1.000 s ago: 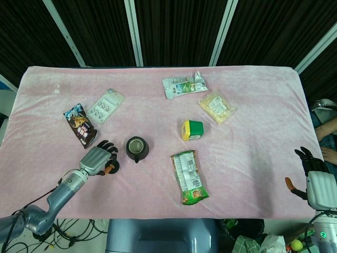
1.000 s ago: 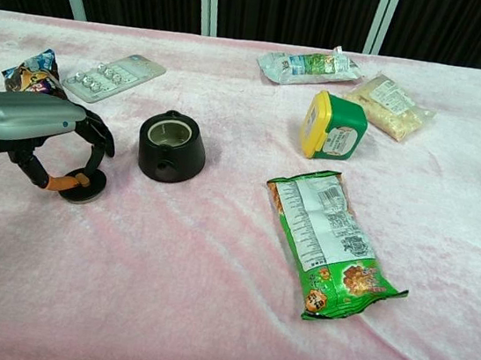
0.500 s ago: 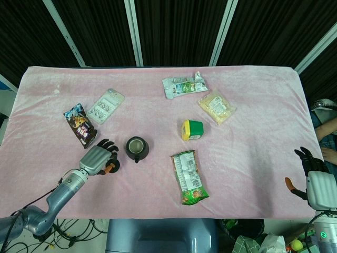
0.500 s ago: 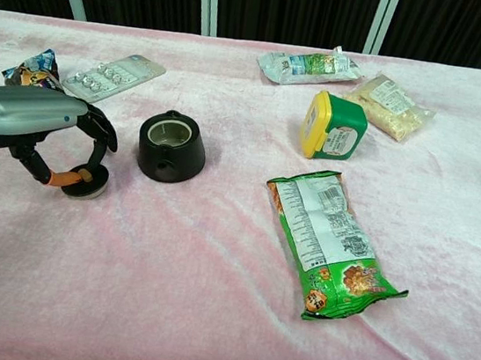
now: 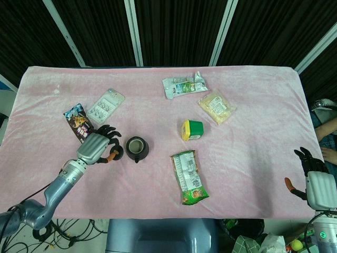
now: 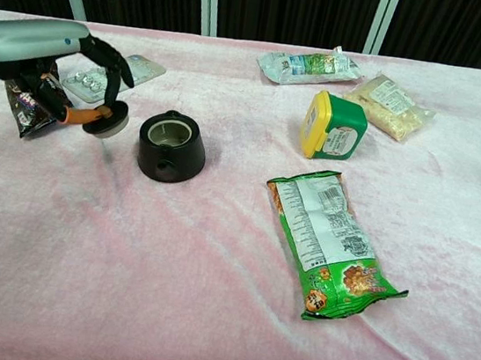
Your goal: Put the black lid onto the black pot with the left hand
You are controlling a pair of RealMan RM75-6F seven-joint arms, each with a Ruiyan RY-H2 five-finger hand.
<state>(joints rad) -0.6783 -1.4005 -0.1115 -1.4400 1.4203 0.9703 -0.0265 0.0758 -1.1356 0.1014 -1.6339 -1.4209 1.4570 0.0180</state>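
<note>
From the head view, the left hand (image 5: 96, 147) holds the black lid (image 5: 117, 154) by its little knob, pinched between an orange fingertip and the dark fingers. The lid is just beside the black pot (image 5: 137, 149), on the pot's left side. The pot is open on top, so the lid is not on it yet. I think this is the carrying step: the lid is up in the hand and on its way to the pot. The right hand (image 5: 315, 179) is far off at the right edge of the pink table (image 5: 253, 132). It holds nothing, but I cannot tell how wide its fingers are.

From the chest view, the left hand (image 6: 70, 60) is up above the cloth, and the black lid (image 6: 106, 122) hangs under its fingers, off the table. The lid sits a bit tilted. It is close to the black pot (image 6: 171, 147) but not touching it. The pot's round mouth faces up. A dark snack bag (image 6: 27, 106) lies right behind the hand.

Next, I think the hand needs to go a little more toward the pot, until the lid is right over the round mouth. Then it should make the lid flat, go down slowly, and let go. If the lid stays tilted, it may slide off the rim.
</note>
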